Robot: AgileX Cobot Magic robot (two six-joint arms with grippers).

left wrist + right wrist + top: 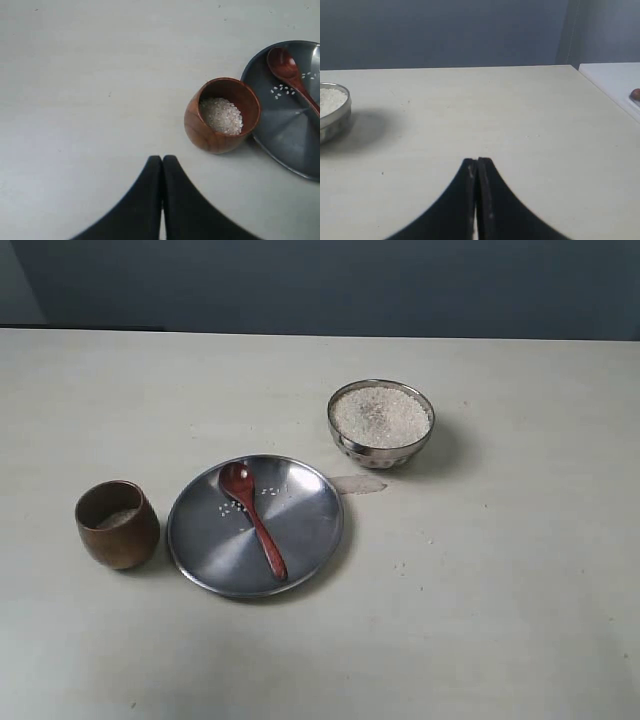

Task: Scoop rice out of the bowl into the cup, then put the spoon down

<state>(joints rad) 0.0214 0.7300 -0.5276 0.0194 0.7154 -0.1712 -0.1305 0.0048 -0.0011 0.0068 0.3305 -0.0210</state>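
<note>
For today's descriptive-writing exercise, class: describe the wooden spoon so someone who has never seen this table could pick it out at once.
On the pale table, find the wide flat steel plate between the brown wooden cup and the rice-filled steel bowl. The spoon lies on that plate, stray rice grains beside it. It alone is slim, long-handled and dark reddish-brown.

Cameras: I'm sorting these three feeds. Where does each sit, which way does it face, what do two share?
Exterior: off the arms, above the table, looking obliquely down on cup, plate, spoon, bowl; no robot part shows.
Left wrist: on the left arm, looking steeply down at cup and plate; left jaws shut.
Right wrist: on the right arm, low, looking almost level across the table to a dark wall; right jaws shut, bowl at the edge.
Shared: exterior and left wrist both show cup, plate, spoon.
</note>
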